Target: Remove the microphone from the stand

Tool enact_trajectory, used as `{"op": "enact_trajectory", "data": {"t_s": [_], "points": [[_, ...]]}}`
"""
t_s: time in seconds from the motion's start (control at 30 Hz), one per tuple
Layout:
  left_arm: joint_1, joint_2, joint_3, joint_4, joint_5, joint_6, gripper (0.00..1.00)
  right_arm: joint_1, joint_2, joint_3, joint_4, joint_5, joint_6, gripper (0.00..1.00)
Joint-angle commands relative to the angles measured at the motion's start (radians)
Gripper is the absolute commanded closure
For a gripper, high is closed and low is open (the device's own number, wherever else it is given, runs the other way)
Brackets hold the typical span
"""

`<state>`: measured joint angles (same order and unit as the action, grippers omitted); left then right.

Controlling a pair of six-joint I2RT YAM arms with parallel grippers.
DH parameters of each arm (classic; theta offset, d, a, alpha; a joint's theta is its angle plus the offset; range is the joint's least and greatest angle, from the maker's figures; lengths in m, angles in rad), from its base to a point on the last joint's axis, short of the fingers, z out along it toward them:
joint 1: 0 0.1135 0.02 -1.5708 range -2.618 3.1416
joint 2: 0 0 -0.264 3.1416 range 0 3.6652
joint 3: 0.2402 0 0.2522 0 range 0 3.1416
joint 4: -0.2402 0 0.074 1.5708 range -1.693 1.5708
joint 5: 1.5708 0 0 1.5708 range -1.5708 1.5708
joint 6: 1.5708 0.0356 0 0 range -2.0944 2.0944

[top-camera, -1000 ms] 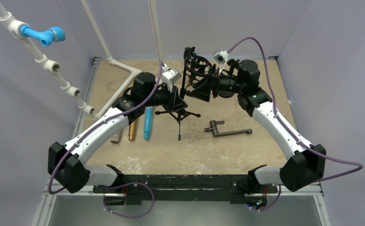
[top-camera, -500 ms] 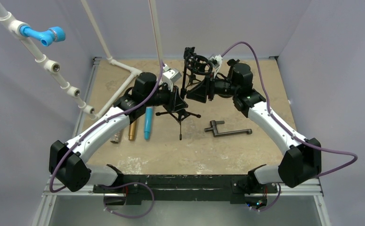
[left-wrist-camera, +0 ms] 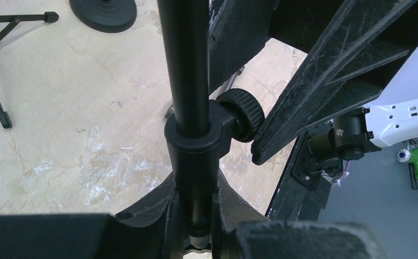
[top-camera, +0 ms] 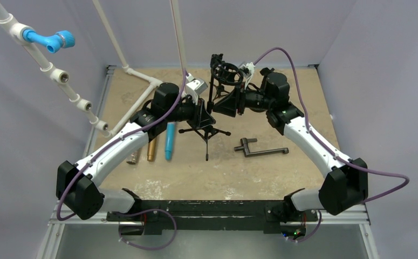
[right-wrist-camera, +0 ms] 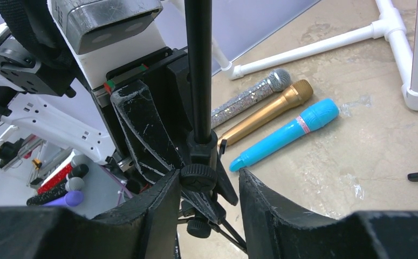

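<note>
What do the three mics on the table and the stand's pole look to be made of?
Silver mic: glitter-coated body, sparkly speckle, mesh head.
Gold mic: metallic gold finish, even sheen; metal or painted plastic, can't tell.
Blue mic: probably smooth plastic, flat colour.
Pole: matte black, likely painted metal tube.

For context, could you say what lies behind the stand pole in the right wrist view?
Silver microphone, gold microphone and blue microphone on the table; the stand hides the first two's ends.

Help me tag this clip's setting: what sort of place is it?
Probably a robot test cell: plain grey walls box in a scuffed tabletop, with a white pipe frame, a microphone stand and loose microphones.
</note>
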<state>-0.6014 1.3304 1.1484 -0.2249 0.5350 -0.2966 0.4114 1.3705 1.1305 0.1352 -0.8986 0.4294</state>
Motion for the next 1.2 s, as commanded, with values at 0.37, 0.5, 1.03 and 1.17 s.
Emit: {"op": "enact_trajectory", "data": {"t_s": [0.37,0.5,1.03,1.17], "points": [[0.008,-0.042,-0.026,0.193,0.247,-0.068,1.0,0.003,-0.017,0.022,-0.057,0.099,-0.269,0.99],[0.035,-0.027,-0.02,0.257,0.386,-0.188,1.0,0.003,-0.036,0.041,-0.144,0.142,-0.507,1.0],[0.045,0.046,0.117,0.023,0.491,-0.126,1.0,0.108,-0.066,0.158,-0.582,0.562,-1.266,0.93],[0.046,0.045,0.125,0.016,0.456,-0.111,1.0,0.141,-0.08,0.161,-0.614,0.592,-1.261,0.64]]}}
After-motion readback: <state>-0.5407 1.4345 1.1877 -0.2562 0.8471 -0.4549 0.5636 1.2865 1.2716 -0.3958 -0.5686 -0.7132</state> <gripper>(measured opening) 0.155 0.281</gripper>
